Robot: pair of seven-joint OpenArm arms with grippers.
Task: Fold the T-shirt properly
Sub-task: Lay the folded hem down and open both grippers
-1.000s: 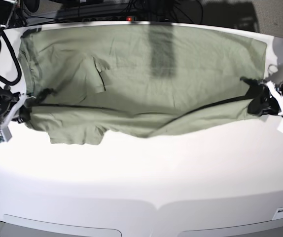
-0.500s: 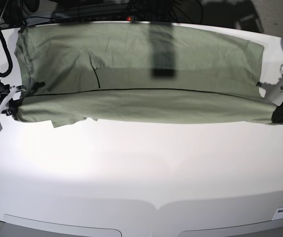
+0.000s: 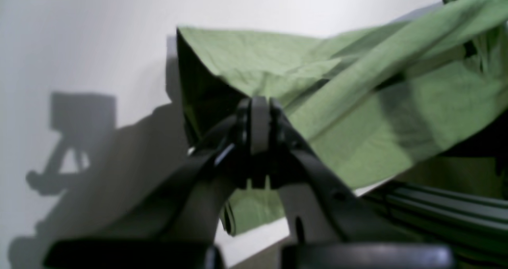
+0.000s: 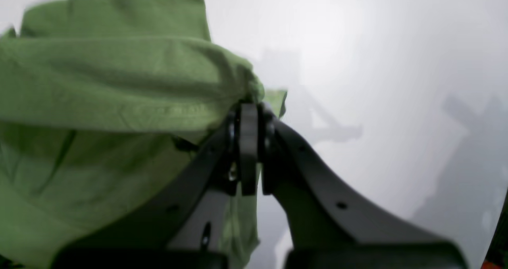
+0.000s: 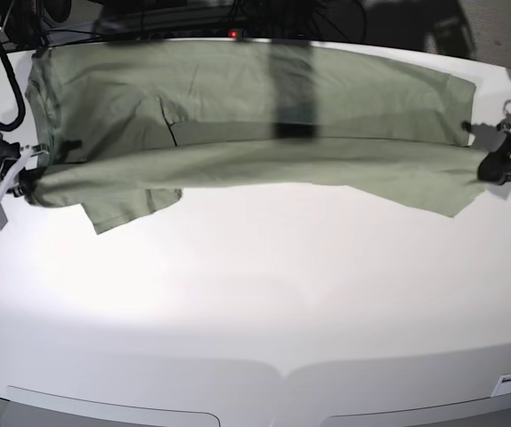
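Observation:
The sage-green T-shirt [image 5: 238,98] lies spread across the far half of the white table [image 5: 255,302]. Its near layer is lifted and stretched between my two grippers. In the base view my right gripper [image 5: 26,182] is at the left edge, shut on the fabric beside the hanging sleeve. My left gripper [image 5: 496,167] is at the right edge, shut on the hem end. The left wrist view shows the left gripper [image 3: 258,102] pinching a fold of T-shirt [image 3: 357,114]. The right wrist view shows the right gripper [image 4: 248,106] clamped on bunched T-shirt [image 4: 99,82].
Dark cables and equipment with a small red light [image 5: 233,34] run along the table's back edge. A dark rail [image 3: 436,205] shows below the cloth in the left wrist view. The near part of the table holds only shadows.
Both grippers have carried the held edge slightly toward the back of the table. The slack fold first pulled taut, and its lower edge now hangs loosely above the table.

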